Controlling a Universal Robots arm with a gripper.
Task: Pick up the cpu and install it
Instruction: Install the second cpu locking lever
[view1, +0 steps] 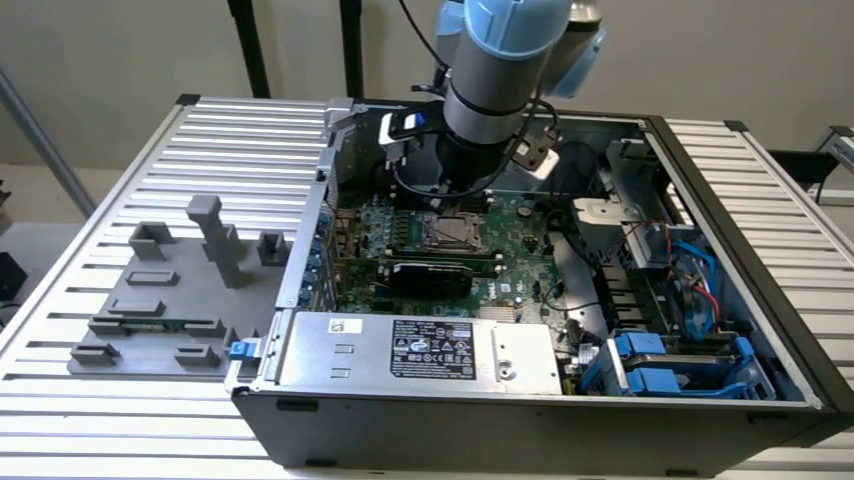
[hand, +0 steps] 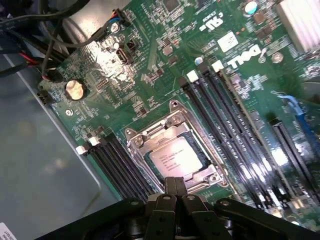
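The cpu, a small square chip with a silver top plate, lies flat inside the metal-framed socket on the green motherboard. My gripper hangs just above the socket's edge, its two dark fingers pressed together with nothing between them. In the exterior view the arm reaches down into the open computer case, and the gripper is right over the socket in the middle of the board.
Black memory slots flank the socket on both sides. Cables run along the board's edge. A power supply fills the case front, blue drive bays lie at the exterior view's right, and a grey block fixture at its left.
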